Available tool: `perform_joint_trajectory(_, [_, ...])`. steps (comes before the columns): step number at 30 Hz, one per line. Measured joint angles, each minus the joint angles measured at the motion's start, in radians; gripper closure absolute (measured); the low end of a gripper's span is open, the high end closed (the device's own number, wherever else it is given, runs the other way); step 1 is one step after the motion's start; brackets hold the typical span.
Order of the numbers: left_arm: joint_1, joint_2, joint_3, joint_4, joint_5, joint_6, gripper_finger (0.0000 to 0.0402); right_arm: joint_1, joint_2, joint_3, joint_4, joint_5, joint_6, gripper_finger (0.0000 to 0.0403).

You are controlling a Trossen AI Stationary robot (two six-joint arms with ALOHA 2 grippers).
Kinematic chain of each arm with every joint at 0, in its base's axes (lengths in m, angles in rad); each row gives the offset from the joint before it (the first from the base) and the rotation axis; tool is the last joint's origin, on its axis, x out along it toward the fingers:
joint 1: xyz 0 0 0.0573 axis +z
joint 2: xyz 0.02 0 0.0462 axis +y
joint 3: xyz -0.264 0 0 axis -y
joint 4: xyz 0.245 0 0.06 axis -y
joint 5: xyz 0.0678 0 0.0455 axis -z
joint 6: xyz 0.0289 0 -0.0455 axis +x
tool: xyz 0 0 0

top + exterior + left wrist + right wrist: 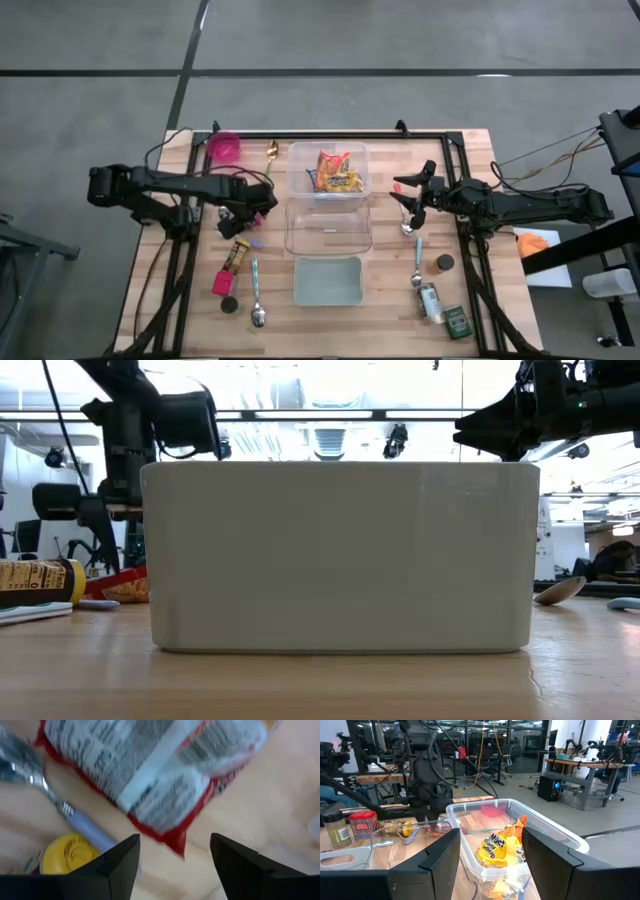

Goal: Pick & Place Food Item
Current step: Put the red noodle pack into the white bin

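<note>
Left gripper [174, 857] hangs open above the red snack packet [150, 775].

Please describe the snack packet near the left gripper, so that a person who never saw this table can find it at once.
Start from the two clear tubs in the middle of the table. To their left, the left gripper hangs open over a flat packet, red-edged with grey print. Its neighbours are a purple-handled spoon and a yellow-capped bottle; only the packet is flat and soft.
</note>
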Motion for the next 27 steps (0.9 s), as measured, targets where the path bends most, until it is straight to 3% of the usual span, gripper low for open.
perform_joint_trajectory(6, [0.000,0.071,0.000,0.002,-0.090,0.027,0.0158,0.000,0.000,0.000,0.000,0.000,0.000,0.0192])
perform_joint_trajectory(20, [0.000,0.122,0.000,0.036,-0.097,0.029,0.0160,0.000,0.000,-0.001,0.000,0.000,0.000,0.0192])
perform_joint_trajectory(23, [0.000,0.122,0.000,0.038,-0.097,0.029,0.0177,0.000,0.000,-0.001,0.000,0.000,0.000,0.0192])
perform_joint_trajectory(27, [0.000,0.122,0.000,0.039,-0.097,0.028,0.0231,0.000,0.000,-0.001,0.000,0.000,0.000,0.0192])
